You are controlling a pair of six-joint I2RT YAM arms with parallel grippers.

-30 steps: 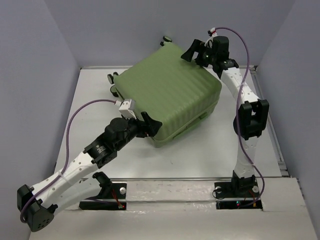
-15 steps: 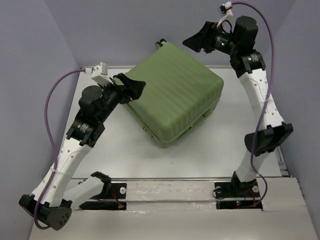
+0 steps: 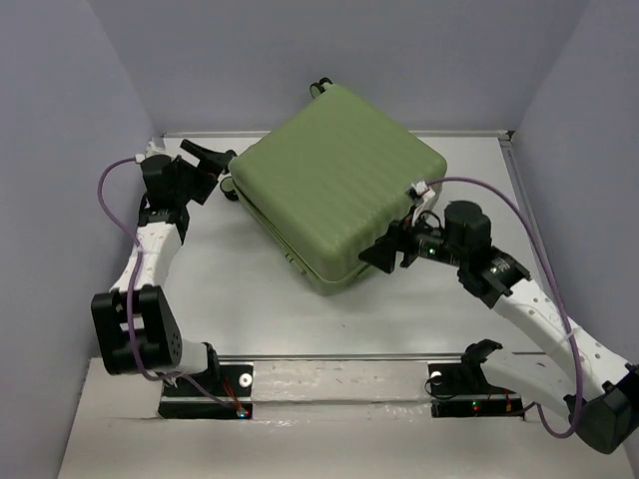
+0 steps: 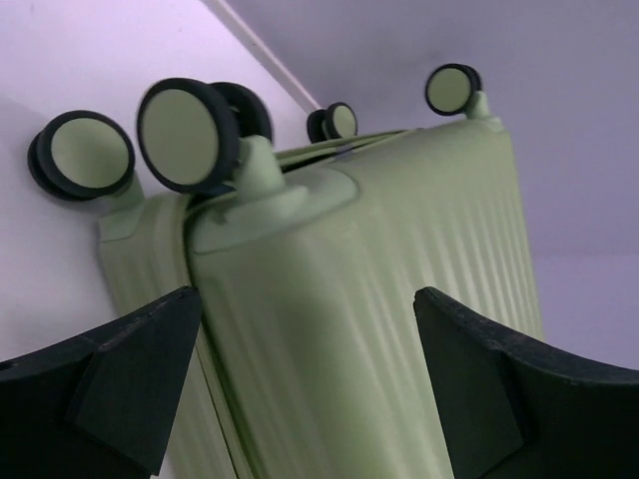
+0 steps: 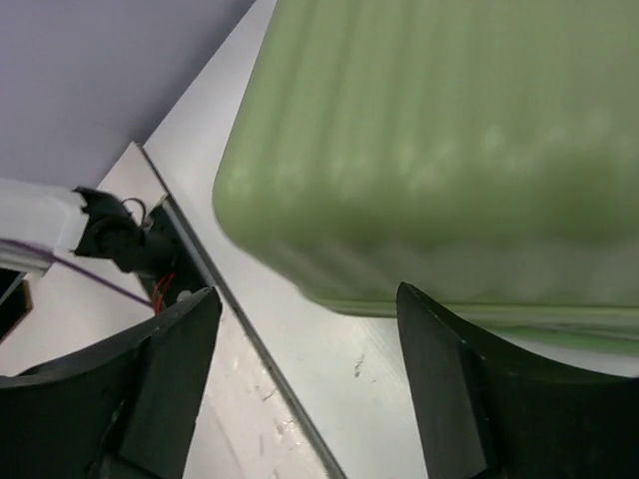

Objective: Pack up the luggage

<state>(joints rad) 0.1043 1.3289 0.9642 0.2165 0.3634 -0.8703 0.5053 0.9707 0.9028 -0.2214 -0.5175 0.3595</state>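
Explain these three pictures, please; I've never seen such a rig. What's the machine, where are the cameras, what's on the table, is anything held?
Two white robot arms are bolted at the near edge of a table. One picture looks down from above; the other two come from cameras on the wrists, each showing its own black fingers. On the table lies the luggage, a closed light-green suitcase, black wheels toward the left arm. The left gripper faces the wheel end, the right gripper its near side. Both are open, holding nothing.

White table (image 3: 230, 289) — closed green luggage (image 3: 339, 180)
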